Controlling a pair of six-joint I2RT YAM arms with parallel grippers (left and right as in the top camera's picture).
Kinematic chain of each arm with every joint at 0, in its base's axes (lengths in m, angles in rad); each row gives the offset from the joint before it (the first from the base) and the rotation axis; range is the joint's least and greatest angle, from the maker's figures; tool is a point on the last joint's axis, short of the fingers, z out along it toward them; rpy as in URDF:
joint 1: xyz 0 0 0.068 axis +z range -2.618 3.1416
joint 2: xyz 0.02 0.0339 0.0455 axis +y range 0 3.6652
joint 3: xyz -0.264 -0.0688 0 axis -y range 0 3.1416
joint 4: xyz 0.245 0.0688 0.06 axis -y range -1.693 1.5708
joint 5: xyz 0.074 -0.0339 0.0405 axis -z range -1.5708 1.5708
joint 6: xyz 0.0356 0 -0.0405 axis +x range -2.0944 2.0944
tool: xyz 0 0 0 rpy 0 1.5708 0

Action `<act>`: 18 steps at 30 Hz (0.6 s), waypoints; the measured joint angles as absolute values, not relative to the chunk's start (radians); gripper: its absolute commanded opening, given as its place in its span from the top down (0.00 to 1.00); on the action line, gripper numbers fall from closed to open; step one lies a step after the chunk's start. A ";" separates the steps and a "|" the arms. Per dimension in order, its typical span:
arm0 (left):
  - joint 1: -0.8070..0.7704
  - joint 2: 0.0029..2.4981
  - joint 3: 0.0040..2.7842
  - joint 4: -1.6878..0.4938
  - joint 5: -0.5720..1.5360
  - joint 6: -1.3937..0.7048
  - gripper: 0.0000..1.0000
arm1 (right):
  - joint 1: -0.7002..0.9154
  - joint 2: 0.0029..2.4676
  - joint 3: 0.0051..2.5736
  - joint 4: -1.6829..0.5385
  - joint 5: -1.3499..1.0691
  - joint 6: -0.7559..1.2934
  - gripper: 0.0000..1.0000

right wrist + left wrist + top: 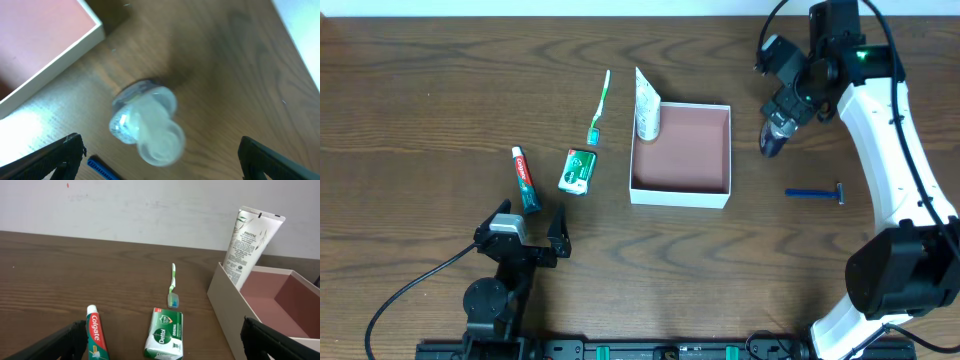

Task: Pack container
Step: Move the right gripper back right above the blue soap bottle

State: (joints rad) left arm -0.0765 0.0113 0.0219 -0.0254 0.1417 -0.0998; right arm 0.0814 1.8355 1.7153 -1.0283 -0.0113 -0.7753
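- My left claw (528,226) is nearest, low at the near left edge of the table. Its jaws are spread wide with nothing between them, and it points toward the far side.
- Just beyond it lies the red-and-white toothpaste tube (526,178), long axis near to far. The green-and-white soap packet (578,171) lies just right of it.
- Over on the right, the blue plastic razor (815,194) lies flat with its handle running left to right, apart from the box.
- The container, a square shallow white box with a reddish-brown inside (680,196), stands mid-table. A tall white tube (647,103) stands upright in its far left corner.
- My right claw (775,132) hangs just right of the box's far corner with the wrist tipped down and the jaws wide and empty.
- Under it sits a small dark purple bottle with a clear top, on the wood and apart from the box wall. It is too blurred for me to read its long axis.
- I judge this pick belongs to my right arm, with the box a short carry to the left.
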 measured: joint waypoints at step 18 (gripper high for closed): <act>-0.076 0.011 0.022 -0.025 0.142 -0.100 0.02 | 0.074 1.835 1.621 -0.948 -0.053 -0.936 0.05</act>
